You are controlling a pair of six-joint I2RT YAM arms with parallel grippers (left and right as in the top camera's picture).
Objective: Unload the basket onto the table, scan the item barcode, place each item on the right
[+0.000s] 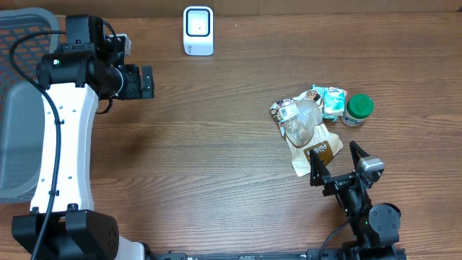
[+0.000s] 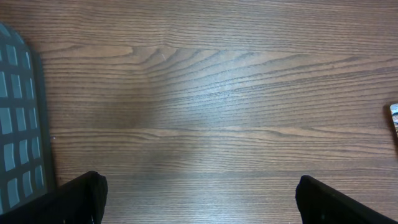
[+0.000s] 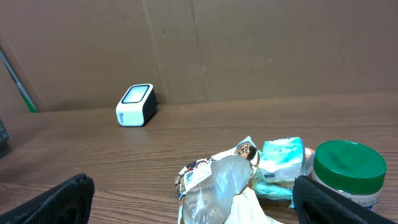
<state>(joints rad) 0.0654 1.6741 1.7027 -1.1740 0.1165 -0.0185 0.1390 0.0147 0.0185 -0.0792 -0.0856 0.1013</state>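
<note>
Right wrist view: my right tool (image 3: 193, 186) is spread wide and empty, with one finger (image 3: 62, 199) showing at each bottom corner. Just ahead of it lies the pile of items. A clear bag (image 3: 214, 186) rests on top of a brown pouch (image 1: 317, 150). A teal packet (image 3: 281, 158) sits behind the bag, and a green-lidded jar (image 3: 348, 171) stands upright just beside the packet, on the right.

From overhead, the right tool sits at the near end of the pouch, pointing toward the pile. The white scanner (image 1: 198, 30) stands at the far edge of the table (image 1: 216, 144), against the cardboard wall and well apart from the pile, to its left.

My left tool (image 1: 148, 81) is also spread wide and empty. It is over bare wood on the far left side, pointing mostly straight down at the table. The grey basket (image 1: 18, 108) is at the table's left edge, beside my left arm. The left wrist view shows the basket's grid at its left border and a sliver of some item at its right border, too small to tell what it is.
</note>
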